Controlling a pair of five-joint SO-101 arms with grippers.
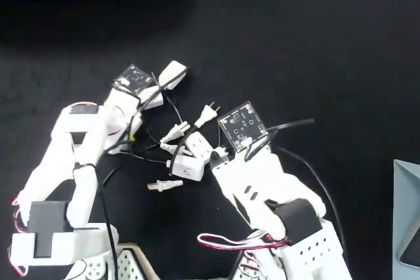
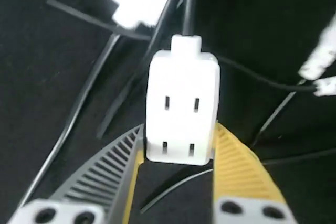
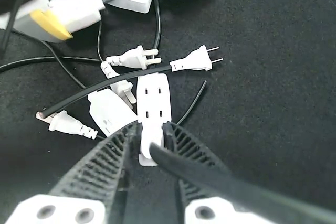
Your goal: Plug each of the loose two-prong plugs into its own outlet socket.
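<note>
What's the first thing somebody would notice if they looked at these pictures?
Probably the messy tangle of white plugs and black cords in the middle of the black table, between the left arm and the right arm. Up close, the left tool pinches a white socket block. The right tool grips a white plug.

Left arm (image 1: 72,162), at 8 o'clock, extends toward centre, left gripper (image 2: 178,132) clamped on an outlet block (image 2: 182,93) — right arm (image 1: 269,188), at 5 o'clock, likewise, right gripper (image 3: 151,129) pinching a plug.
</note>
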